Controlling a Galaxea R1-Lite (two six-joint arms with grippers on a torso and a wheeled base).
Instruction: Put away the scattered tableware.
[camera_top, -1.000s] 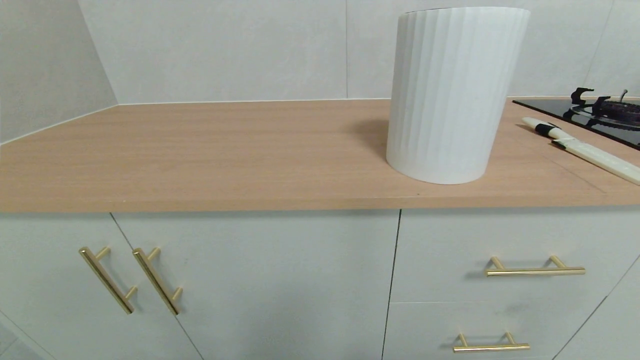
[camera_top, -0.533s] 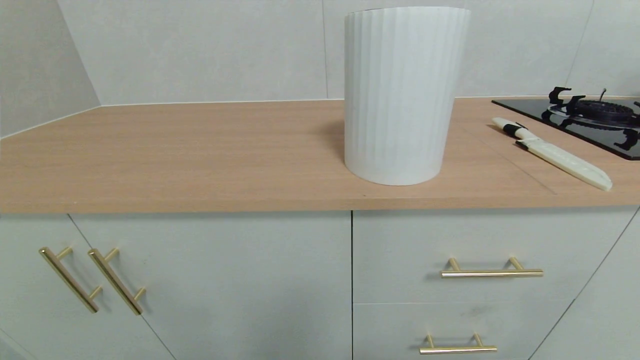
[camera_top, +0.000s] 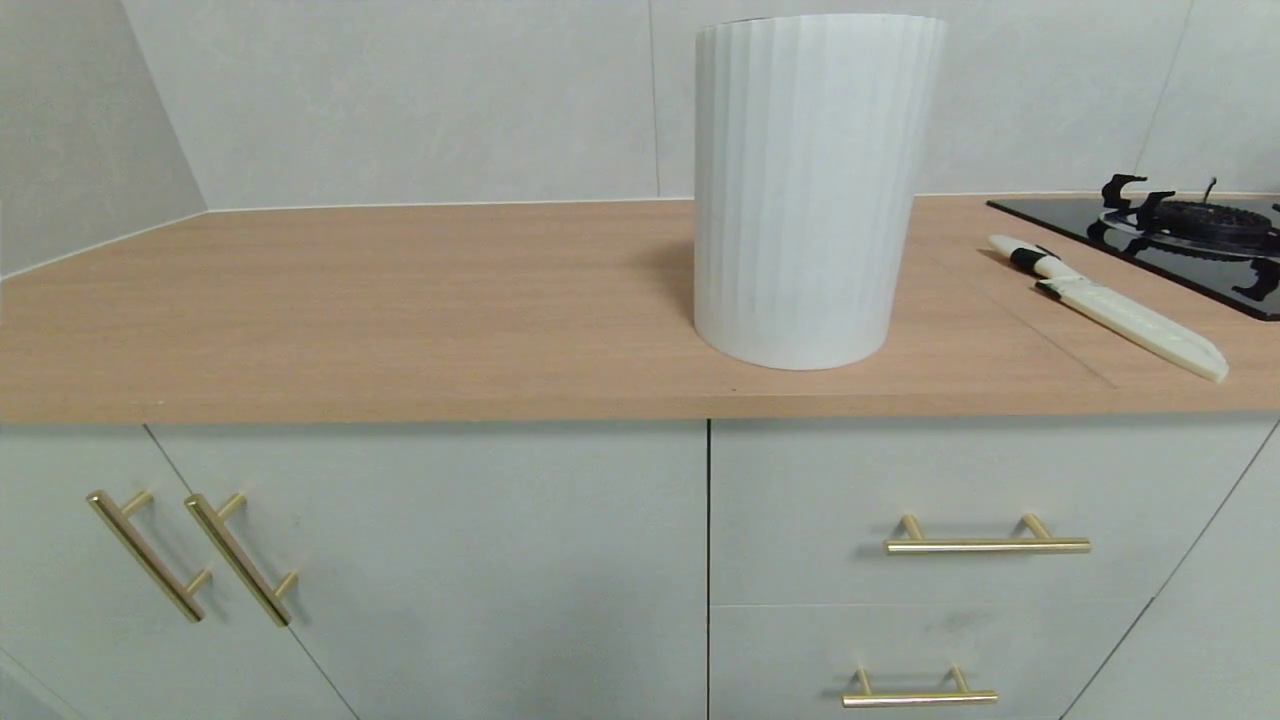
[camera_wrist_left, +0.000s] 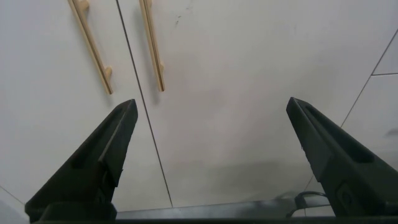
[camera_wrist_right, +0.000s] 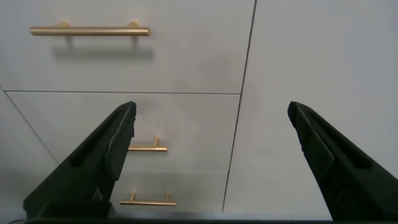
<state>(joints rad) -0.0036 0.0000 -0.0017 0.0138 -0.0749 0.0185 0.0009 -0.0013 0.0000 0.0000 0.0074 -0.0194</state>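
Jaws agape at the cupboard fronts.
Left gripper (camera_wrist_left: 211, 109) and right gripper (camera_wrist_right: 211, 109) spread wide; knife (camera_top: 1110, 306) lies on the worktop (camera_top: 400, 300) above them, beside the ribbed white container (camera_top: 805, 190). Only the camera has shifted.

The counter (camera_top: 400, 300) before me is matt wood grain. On it, the ribbed holder (camera_top: 810, 190) looks matt, the knife (camera_top: 1110, 308) smooth plastic; below it, handles (camera_top: 985, 545) gleam brassy.

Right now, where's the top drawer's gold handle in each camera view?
Head view: top drawer handle at lower right, under the counter, below the white container.
Left wrist view: faces the paired door handles instead.
Right wrist view: top drawer handle, the longest gold bar.
Shared landmark: the shorter handle on the drawer beneath it.
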